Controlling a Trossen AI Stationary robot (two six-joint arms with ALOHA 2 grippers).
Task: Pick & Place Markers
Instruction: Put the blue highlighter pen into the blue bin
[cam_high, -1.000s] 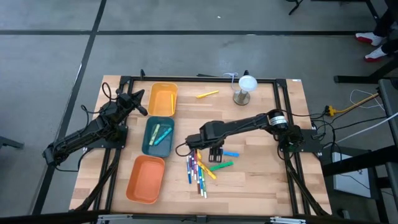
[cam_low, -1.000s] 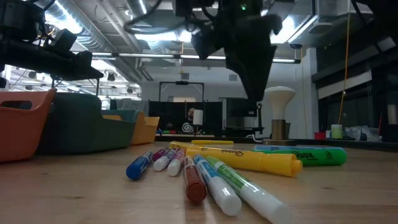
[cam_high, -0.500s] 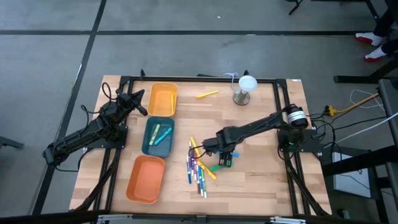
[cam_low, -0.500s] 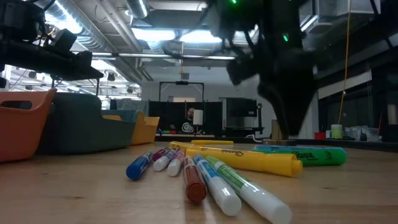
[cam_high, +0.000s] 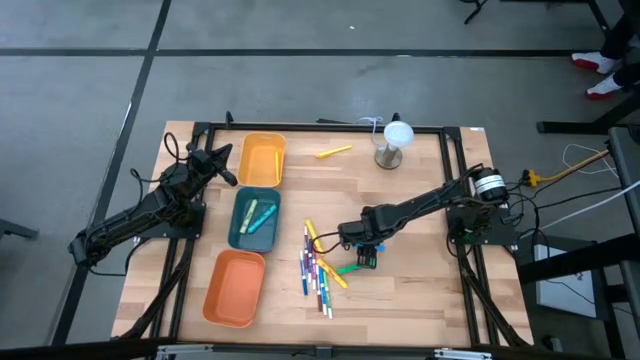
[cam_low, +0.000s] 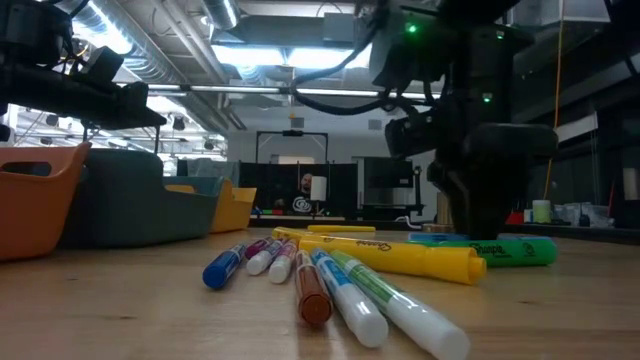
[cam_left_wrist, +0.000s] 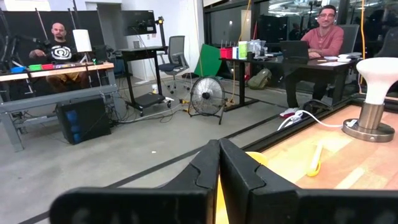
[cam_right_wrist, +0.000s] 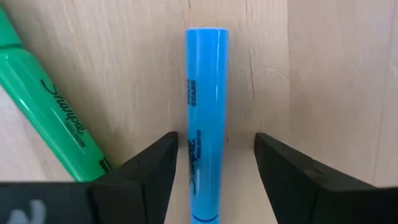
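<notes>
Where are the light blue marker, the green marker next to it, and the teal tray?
light blue marker (cam_right_wrist: 207, 118): right wrist view, middle of its barrel.
green marker (cam_right_wrist: 53, 121): right wrist view, on its printed barrel.
teal tray (cam_high: 238, 237): high view, bare floor near its lower left corner.

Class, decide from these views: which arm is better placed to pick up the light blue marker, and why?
The right. Its open tool straddles the light blue marker on the table, beside the green marker. The left tool is shut, far off by the yellow tray.
</notes>
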